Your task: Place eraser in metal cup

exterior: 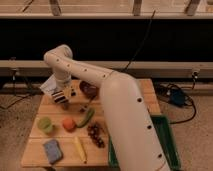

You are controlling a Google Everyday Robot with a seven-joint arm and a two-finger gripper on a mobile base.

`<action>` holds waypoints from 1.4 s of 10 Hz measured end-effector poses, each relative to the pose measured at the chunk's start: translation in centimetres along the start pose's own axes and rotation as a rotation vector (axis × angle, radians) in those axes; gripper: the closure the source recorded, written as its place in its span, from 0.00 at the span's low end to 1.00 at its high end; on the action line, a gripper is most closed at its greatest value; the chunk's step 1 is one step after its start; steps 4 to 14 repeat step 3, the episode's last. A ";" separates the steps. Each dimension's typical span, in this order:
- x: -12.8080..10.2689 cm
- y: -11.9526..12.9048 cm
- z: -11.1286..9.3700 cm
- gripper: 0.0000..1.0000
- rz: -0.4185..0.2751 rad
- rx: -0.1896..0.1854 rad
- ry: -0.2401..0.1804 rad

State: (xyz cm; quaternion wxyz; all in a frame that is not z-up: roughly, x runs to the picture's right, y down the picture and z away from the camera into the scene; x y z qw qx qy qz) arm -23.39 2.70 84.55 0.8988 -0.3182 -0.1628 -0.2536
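Note:
My gripper point(61, 96) is over the far left part of the wooden table point(125, 150), with the arm reaching in from the right. It holds a small block with dark and white stripes, the eraser point(58, 94), just above the table. A small dull grey shape right under the gripper looks like the metal cup point(65, 105). It is mostly hidden by the gripper, so I cannot tell whether the eraser touches it.
A dark maroon bowl point(89, 89) stands right of the gripper. In front are a light green cup point(46, 124), an orange fruit point(68, 123), a green vegetable point(86, 117), dark grapes point(95, 134), a yellow item point(80, 148) and a blue-grey sponge point(52, 150). A green bin point(169, 145) stands at the right.

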 end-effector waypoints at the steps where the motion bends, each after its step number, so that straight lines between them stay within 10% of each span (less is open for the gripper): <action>1: -0.3 0.1 0.0 0.20 -0.007 0.004 -0.015; 14: -0.1 0.2 0.0 0.20 -0.007 0.009 -0.025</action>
